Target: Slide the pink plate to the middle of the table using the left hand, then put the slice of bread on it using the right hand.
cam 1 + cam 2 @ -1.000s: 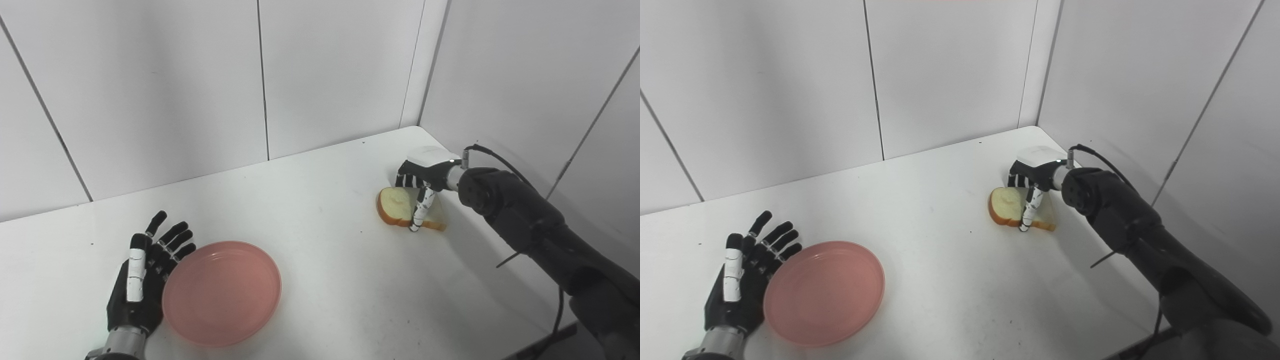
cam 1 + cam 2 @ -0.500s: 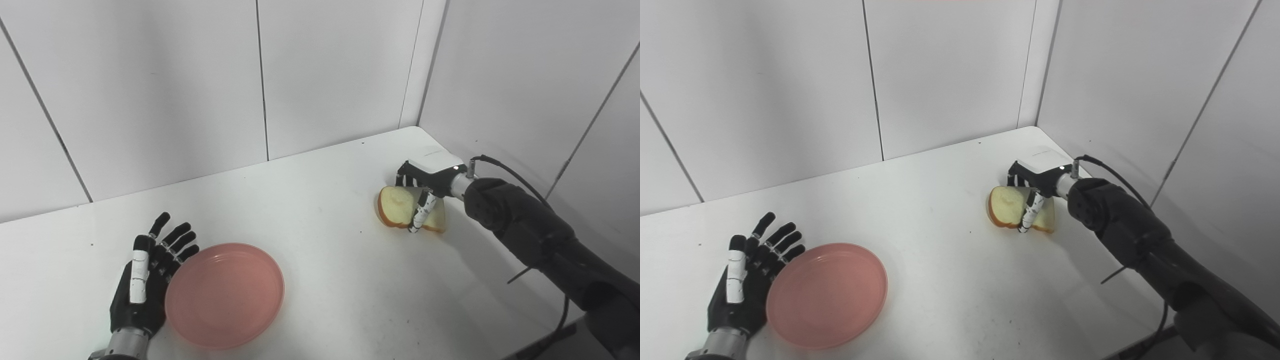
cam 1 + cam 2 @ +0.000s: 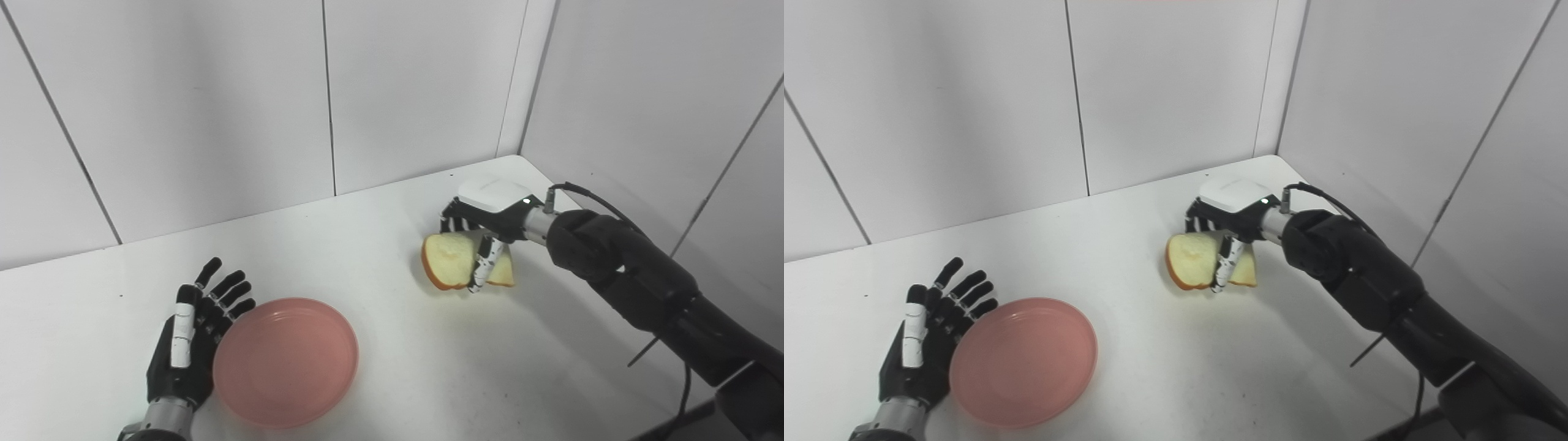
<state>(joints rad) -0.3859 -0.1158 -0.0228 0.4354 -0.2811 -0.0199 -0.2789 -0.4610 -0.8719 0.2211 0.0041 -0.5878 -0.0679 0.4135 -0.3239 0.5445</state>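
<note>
1. Fingers (image 3: 484,263) on the right hand (image 3: 490,211) are clamped around the slice of bread (image 3: 450,267), thumb across its face, holding it tilted up off the table (image 3: 392,343).
2. Left hand (image 3: 190,331) rests on its side with its fingers spread, holding nothing, edge right against the rim of the pink plate (image 3: 285,360).
3. Plate's flat on the table, front left of the middle.
4. Bread is over the right side of the table, well apart from the plate, with its shadow underneath.
5. White wall panels (image 3: 214,104) all around the back and right.
</note>
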